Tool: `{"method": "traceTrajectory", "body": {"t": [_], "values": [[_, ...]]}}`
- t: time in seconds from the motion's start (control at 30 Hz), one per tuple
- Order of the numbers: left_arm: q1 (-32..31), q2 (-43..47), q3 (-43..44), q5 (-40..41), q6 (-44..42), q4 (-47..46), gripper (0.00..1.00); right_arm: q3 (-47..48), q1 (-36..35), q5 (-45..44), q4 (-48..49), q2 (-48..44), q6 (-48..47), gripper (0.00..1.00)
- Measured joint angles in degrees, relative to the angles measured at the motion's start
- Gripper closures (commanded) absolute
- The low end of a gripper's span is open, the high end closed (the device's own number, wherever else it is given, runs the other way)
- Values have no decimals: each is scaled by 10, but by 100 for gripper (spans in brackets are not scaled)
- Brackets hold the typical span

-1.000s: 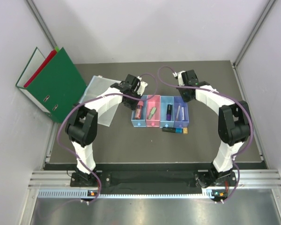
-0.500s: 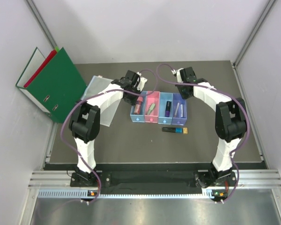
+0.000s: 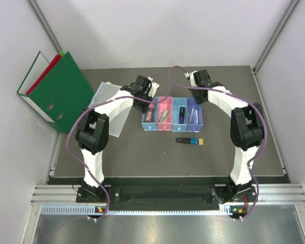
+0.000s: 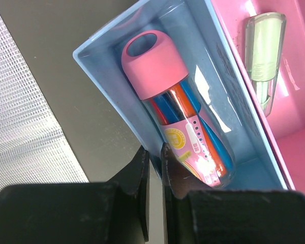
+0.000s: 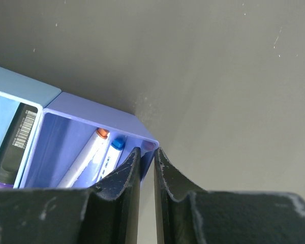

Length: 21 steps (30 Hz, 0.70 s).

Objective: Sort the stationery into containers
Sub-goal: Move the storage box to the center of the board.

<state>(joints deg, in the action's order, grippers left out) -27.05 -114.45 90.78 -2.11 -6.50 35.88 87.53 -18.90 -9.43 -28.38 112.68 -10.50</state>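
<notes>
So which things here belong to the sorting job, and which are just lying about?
Job: four joined bins; pink-capped tube, green highlighter, dark marker and two pens already in them; loose marker and tan block outside them.
Lying about: ring binders; clear plastic sleeve.

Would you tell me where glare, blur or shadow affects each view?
Top external: even, soft light, faint shadows. Left wrist: white glare on the pink-capped tube; the left gripper, pinching the light blue bin, is dark and blurred. Right wrist: the right gripper, on the purple bin, is dim and slightly soft; a pale sheen crosses the table.
</notes>
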Motion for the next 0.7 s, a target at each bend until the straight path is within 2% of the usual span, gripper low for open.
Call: {"method": "traceTrajectory", "body": {"t": [0.07,0.13,0.2,0.27,0.4,0.7], "values": [[0,0,0,1,0,-1,89,0,0,0,0,0,-1,92],[0,0,0,2,0,-2,80,0,0,0,0,0,-2,80],[0,-1,0,2,-3,-3,64,0,0,2,0,0,-5,68],[0,-1,0,-3,-21,-3,54,0,-1,12,3,0,-9,61],[-5,-1,-2,-19,-42,-3,41,0,-8,23,16,0,-16,50],[-8,16,-19,-24,-57,-20,36,3,-13,40,14,-21,-34,46]]}}
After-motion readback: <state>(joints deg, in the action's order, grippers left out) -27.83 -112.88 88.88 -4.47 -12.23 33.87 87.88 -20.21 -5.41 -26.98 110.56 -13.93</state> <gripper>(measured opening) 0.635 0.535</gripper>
